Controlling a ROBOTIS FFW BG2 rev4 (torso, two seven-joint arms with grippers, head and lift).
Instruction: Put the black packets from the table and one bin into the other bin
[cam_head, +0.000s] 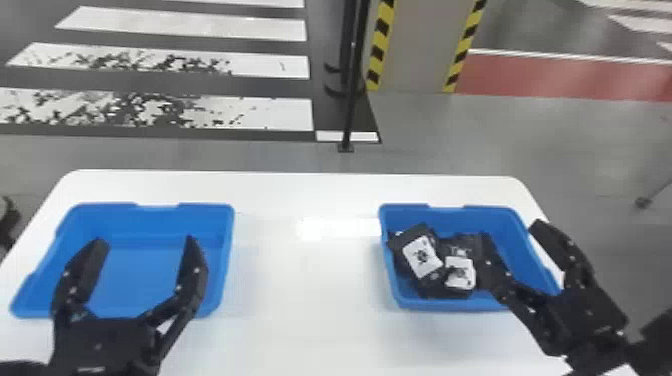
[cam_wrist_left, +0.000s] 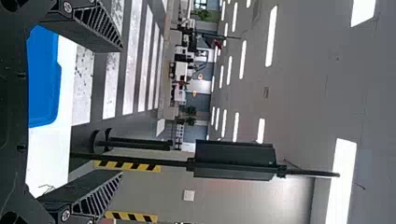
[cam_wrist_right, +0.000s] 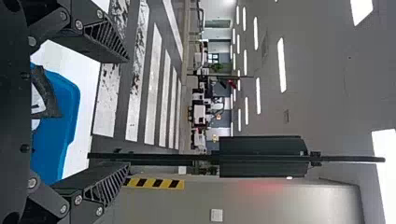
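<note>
head view: look just left of the right gripper (cam_head: 512, 233) — spread, empty and nearer — for the black packets (cam_head: 422, 260), heaped in the right bin (cam_head: 445, 304), well apart from the more widely spread, empty left gripper (cam_head: 145, 241).

Right gripper (cam_head: 511, 232) partly hides black packets (cam_head: 420, 256) (overlapping pile, count unclear); table (cam_head: 305, 320) cut off below, head view.

Table (cam_head: 300, 290) glossy; bins (cam_head: 150, 224) plastic (smooth, too).

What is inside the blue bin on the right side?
Black packets lie piled in the bin, with white labels showing. What is beneath them or behind the right gripper cannot be seen.
</note>
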